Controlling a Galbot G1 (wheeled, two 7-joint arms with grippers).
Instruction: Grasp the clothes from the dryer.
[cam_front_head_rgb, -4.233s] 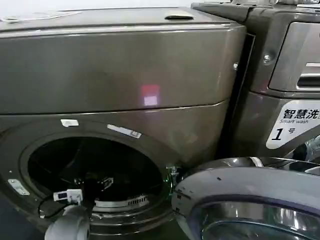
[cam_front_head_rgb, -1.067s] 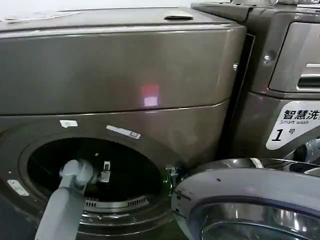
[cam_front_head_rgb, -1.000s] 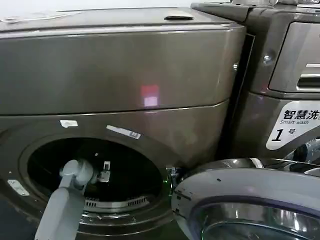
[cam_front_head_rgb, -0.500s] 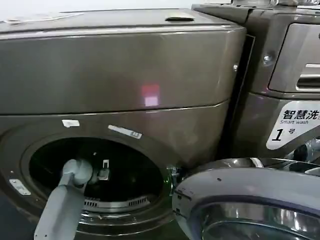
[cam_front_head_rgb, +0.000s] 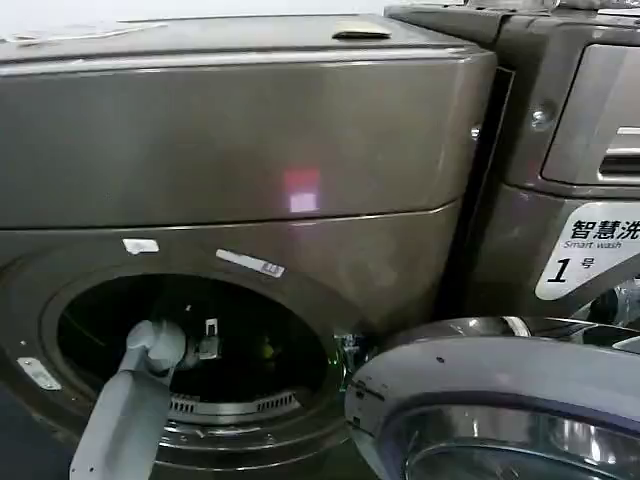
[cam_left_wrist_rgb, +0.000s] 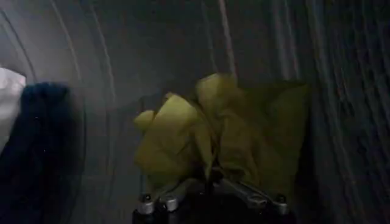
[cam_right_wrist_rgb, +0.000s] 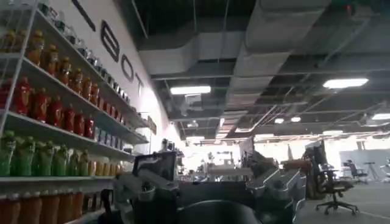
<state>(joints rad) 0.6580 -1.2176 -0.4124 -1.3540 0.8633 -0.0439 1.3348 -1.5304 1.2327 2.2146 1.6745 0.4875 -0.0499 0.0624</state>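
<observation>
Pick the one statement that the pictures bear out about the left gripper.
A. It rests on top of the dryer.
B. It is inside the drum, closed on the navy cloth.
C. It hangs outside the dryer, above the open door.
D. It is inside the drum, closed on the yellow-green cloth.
D: in the left wrist view the left gripper pinches the yellow-green cloth, while the navy cloth lies apart; the head view shows the arm reaching into the dryer.
</observation>
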